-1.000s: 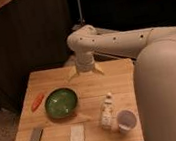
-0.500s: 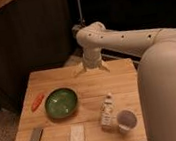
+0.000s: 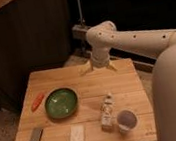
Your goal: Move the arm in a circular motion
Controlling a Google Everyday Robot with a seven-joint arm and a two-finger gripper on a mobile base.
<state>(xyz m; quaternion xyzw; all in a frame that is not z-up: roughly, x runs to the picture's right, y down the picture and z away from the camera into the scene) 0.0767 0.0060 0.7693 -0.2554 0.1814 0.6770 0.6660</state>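
My cream-white arm (image 3: pixel 137 39) of thick rounded segments with small dark holes reaches from the right across the back of the wooden table (image 3: pixel 129 86). It bends down at a round joint and ends in the pale yellowish two-finger gripper (image 3: pixel 98 69). The gripper hangs just over the table's far edge, near the middle. Its two fingers are spread wide apart, pointing down and out, and hold nothing.
On the table stand a green bowl (image 3: pixel 61 102), an orange carrot-like piece (image 3: pixel 37 101), a grey remote-like bar (image 3: pixel 35 140), a white flat block (image 3: pixel 77 136), a small pale bottle (image 3: pixel 106 112) and a clear cup (image 3: pixel 126 121). A dark wall and a shelf lie behind.
The arm's wrist and gripper have moved to the right and a little farther back along the table's far edge. The things on the table have not moved.
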